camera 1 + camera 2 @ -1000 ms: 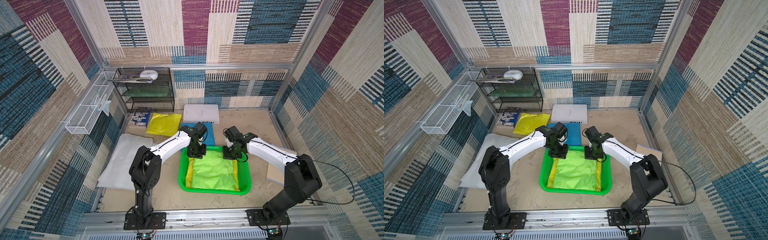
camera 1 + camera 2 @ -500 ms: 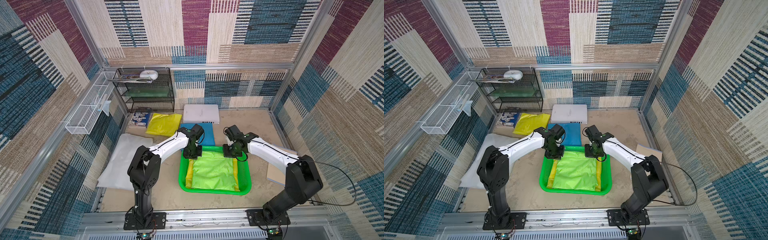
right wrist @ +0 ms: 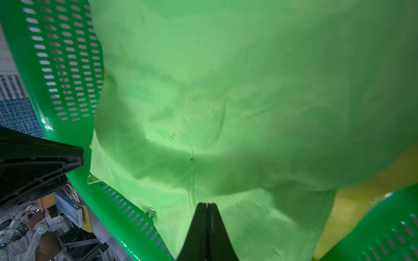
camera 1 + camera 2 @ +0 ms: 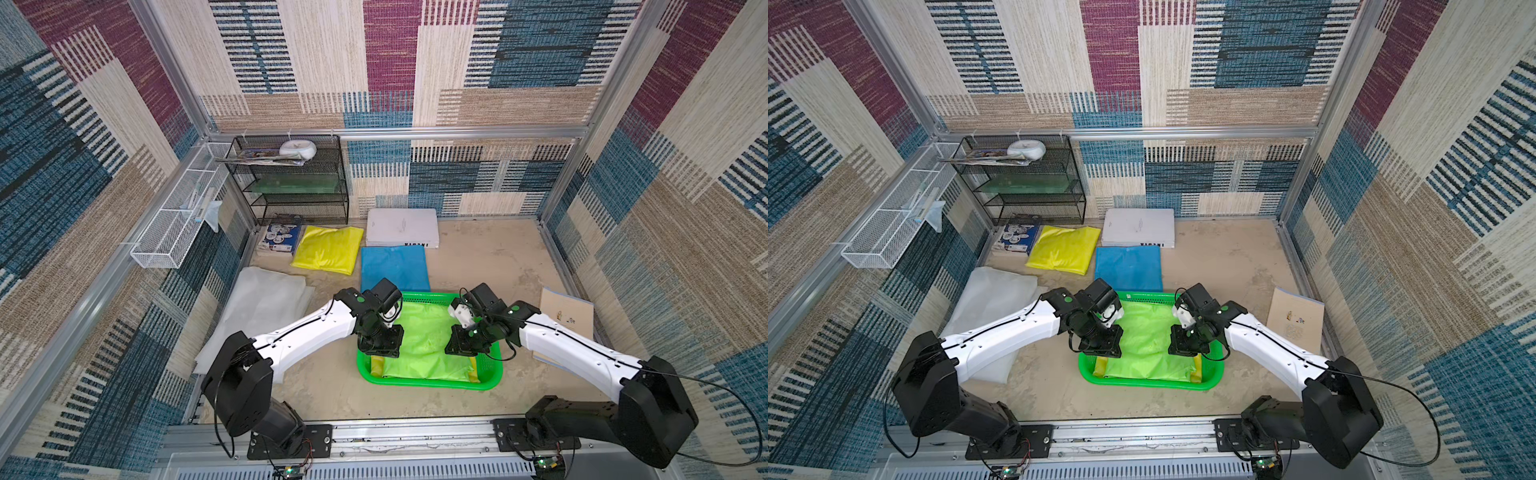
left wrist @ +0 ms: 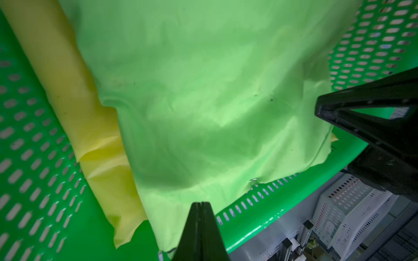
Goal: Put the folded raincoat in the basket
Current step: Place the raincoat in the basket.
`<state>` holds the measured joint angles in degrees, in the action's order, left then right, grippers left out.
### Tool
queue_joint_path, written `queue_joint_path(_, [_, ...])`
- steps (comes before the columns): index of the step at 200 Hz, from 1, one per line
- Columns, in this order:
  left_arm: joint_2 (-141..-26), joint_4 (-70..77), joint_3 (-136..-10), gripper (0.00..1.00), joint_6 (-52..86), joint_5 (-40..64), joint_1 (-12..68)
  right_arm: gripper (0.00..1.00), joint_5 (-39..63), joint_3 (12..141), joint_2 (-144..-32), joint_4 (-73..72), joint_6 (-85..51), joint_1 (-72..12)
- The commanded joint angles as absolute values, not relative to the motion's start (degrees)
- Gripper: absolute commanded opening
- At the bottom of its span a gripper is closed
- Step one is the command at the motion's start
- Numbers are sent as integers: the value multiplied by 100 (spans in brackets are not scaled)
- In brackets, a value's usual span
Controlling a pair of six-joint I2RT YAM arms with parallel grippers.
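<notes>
Left gripper: jaws pressed fully together with nothing between them, tips angled down toward the basket's near rim. Whether they touch the fabric cannot be told.

Right gripper: jaws likewise closed and empty, with the same downward tilt toward the near rim.

Raincoat: lime green, folded flat, inside the basket, directly beneath and between both sets of jaws. The fold is close to square, with edges parallel to the basket walls; no long axis can be made out. Its near corners lie close to the tips.

Yellow layer: lies under the raincoat. A strip shows past each side edge, outboard of each set of jaws, running from far rim to near rim.

Basket: bright green with perforated walls. Its long axis runs from the left jaws across to the right jaws. It sits flat on the surface.

Beyond the jaws, past the far rim: blue folded sheet just beside the rim, then yellow folded sheet and white flat box.

Outboard of the left jaws: pale sheet. Outboard of the right jaws: tan booklet.

Change over the last second: both sets of jaws were at the far rim, over the raincoat's far edge. They are now drawn back toward the arm bases, over the basket's middle, and both arms loom larger in both top views. Raincoat and basket are unmoved.
</notes>
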<state>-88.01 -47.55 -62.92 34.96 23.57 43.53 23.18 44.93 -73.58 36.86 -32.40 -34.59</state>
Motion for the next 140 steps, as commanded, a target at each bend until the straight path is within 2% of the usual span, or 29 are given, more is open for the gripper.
queue_joint_path(1, [-8942,-4436,-6080,0,3636,2391,4356,8,2152,4341,-7522,3659,-3332,-3546])
queue_joint_path(54, [-8959,-4859,-6205,0,3527,2057,4359,9,727,4761,-7548,4665,-3182,-3589])
queue_joint_path(103, [-8739,-4604,-6483,0,3653,2506,4414,9,2117,4777,-7039,3924,-3614,-3842])
queue_joint_path(140, [-9237,-4521,-6233,0,3671,2323,4441,8,1608,4355,-7307,3894,-3623,-3909])
